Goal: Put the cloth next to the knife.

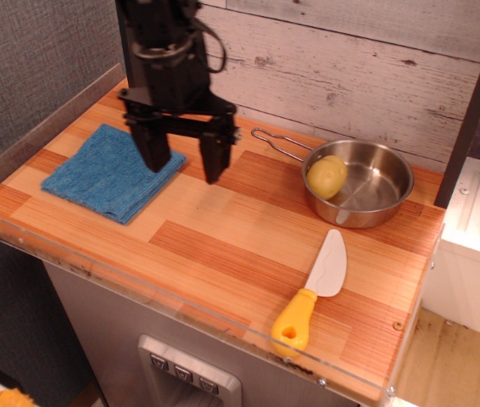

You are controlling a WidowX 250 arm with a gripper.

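Observation:
The cloth point(104, 173), a folded blue terry towel, lies flat at the left of the wooden counter. The knife point(314, 291), white blade and yellow handle with a hole, lies near the front right edge, far from the cloth. My black gripper point(184, 164) is open and empty, jaws pointing down. Its left finger hangs over the cloth's right edge; its right finger stands over bare wood beside it. The fingers do not touch the surface.
A steel pan point(367, 184) with a yellow ball-like fruit point(327, 176) in it stands at the back right, its wire handle pointing left. A grey plank wall runs behind. A clear plastic lip edges the counter's front.

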